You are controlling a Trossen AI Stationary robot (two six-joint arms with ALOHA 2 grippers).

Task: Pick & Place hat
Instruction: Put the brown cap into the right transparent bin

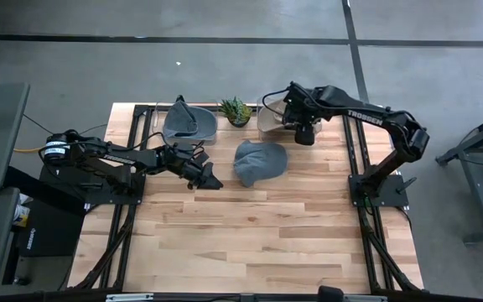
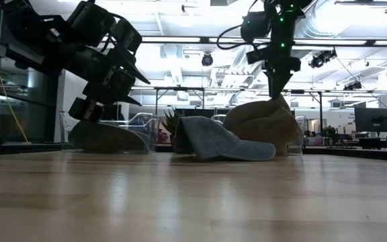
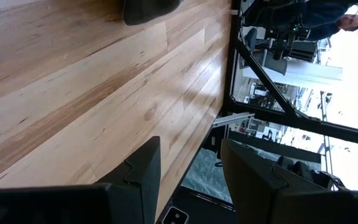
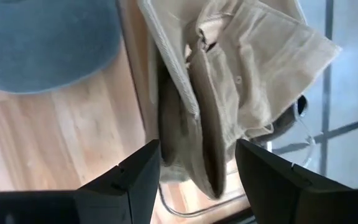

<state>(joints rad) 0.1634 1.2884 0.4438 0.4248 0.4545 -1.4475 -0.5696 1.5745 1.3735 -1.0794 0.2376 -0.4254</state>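
Blue hat (image 1: 260,162) lies mid-table, nr the plant (image 1: 236,110); tan hat (image 1: 272,117) sits in a clear bin behind it; right gripper (image 1: 303,134) hangs over tan hat, fingers apart, holding nothing; left gripper (image 1: 209,179) hangs well above the table beside blue hat, fingers partly open, empty; grey hat (image 1: 184,123) half hidden in its bin.

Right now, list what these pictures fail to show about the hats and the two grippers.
- Tan hat: in the high view the right gripper covers most of it.
- Blue hat: the right wrist view cuts it off at the edge.
- Dark hat: in the low view the clear bin blurs its shape.
- Left gripper: open, empty; the high view shows it too small to tell whether it touches the table.
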